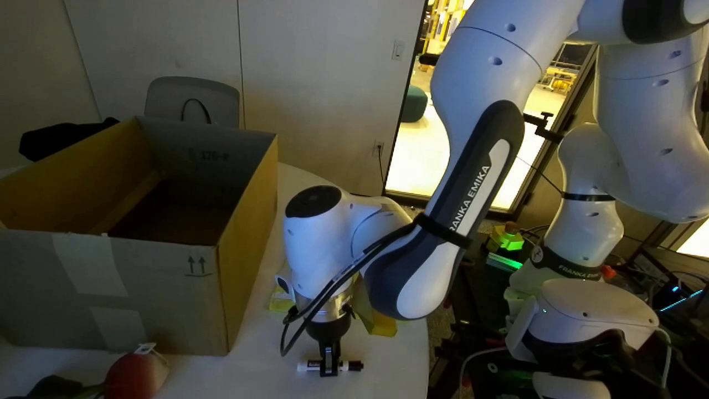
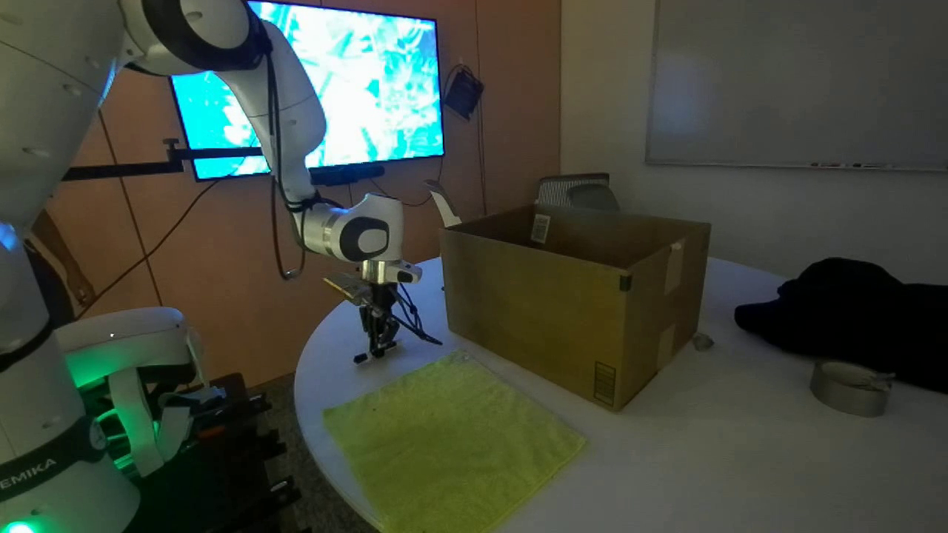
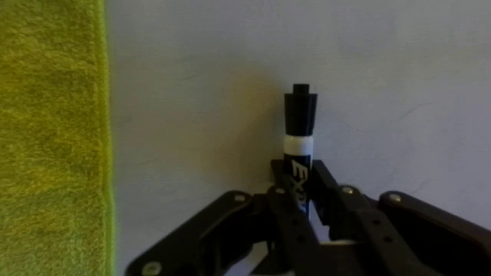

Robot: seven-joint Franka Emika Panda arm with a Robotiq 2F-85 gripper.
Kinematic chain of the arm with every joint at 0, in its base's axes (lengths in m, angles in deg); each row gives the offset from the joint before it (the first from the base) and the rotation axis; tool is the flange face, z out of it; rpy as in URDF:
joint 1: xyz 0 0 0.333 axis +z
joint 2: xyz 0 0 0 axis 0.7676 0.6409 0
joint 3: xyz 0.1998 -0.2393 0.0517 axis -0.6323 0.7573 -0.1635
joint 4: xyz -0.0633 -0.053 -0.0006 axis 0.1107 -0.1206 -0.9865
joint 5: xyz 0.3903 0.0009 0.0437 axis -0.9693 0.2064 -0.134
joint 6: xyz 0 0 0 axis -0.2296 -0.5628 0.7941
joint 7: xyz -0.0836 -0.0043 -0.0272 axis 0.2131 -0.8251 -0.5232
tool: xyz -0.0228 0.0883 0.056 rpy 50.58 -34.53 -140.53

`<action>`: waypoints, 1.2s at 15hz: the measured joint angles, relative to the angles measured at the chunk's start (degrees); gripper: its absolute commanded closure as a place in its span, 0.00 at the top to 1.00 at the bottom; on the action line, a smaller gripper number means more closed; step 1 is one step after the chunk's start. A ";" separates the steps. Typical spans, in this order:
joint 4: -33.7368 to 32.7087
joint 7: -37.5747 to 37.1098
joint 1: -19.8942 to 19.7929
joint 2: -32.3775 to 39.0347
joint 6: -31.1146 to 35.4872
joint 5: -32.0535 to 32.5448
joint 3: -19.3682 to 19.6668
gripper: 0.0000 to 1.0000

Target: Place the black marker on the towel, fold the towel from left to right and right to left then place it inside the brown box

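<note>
The black marker (image 3: pixel 300 115) lies on the white table, its black cap and white band sticking out past my gripper (image 3: pixel 297 170). Both fingertips press against the marker's sides, so the jaws are shut on it. In an exterior view the gripper (image 1: pixel 329 368) points straight down over the middle of the marker (image 1: pixel 351 366), low at the tabletop. The yellow-green towel (image 2: pixel 459 444) is spread flat beside it; in the wrist view the towel (image 3: pixel 50 134) runs along the left side. In both exterior views the brown box (image 2: pixel 533 314) stands open-topped near the arm. The arm hides much of the towel (image 1: pixel 383 326) in an exterior view.
Black fabric (image 2: pixel 852 318) and a grey tape roll (image 2: pixel 850 389) lie on the table past the box. A red and white rounded object (image 1: pixel 135 376) sits before the box wall. The table's curved edge (image 2: pixel 307 370) runs close to the gripper. A chair (image 1: pixel 194 102) stands behind.
</note>
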 measured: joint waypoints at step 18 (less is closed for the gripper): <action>4.73 -5.90 -5.46 -5.50 -2.31 14.35 16.01 0.05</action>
